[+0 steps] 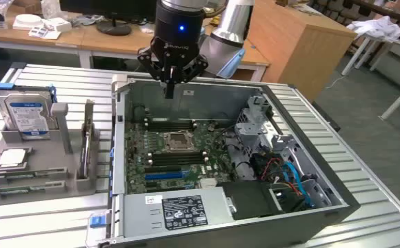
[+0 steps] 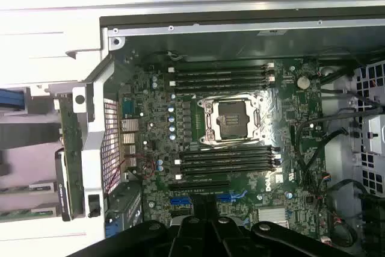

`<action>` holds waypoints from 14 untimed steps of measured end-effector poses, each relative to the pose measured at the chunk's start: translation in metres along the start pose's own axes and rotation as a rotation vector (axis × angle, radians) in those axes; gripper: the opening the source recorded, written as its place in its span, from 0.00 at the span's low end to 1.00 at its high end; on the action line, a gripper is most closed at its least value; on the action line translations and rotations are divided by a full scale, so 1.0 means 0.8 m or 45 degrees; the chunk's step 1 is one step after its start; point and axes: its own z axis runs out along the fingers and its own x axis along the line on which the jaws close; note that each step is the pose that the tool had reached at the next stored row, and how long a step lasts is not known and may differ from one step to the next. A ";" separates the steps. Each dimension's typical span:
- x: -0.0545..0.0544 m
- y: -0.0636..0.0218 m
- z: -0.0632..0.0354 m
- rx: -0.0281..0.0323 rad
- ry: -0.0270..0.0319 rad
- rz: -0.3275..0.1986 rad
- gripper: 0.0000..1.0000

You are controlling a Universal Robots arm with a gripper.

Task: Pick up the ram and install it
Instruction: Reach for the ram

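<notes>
The ram (image 1: 88,140) is a thin green stick standing on edge in a grey holder (image 1: 45,170) on the exterior view's left, outside the open computer case (image 1: 124,155). In the wrist view the ram (image 2: 68,151) stands just beyond the case wall. My gripper (image 1: 169,94) hangs above the far side of the case, over the motherboard (image 1: 179,150), well apart from the ram. Its fingers (image 2: 204,224) are shut together with nothing between them. Long black slots (image 2: 224,74) lie on both sides of the CPU socket (image 2: 231,118).
A silver hard drive (image 1: 28,114) with a blue-white label stands in the holder's far end. A power supply (image 1: 179,209) fills the case's near corner, and a drive cage with cables (image 1: 286,170) sits on the exterior view's right. Desks and a monitor stand behind.
</notes>
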 end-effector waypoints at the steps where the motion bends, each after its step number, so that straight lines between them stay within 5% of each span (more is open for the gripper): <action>1: 0.000 0.000 0.000 0.0000 0.0000 0.000 0.10; 14: 0.005 0.000 0.000 0.0000 0.0000 0.000 0.10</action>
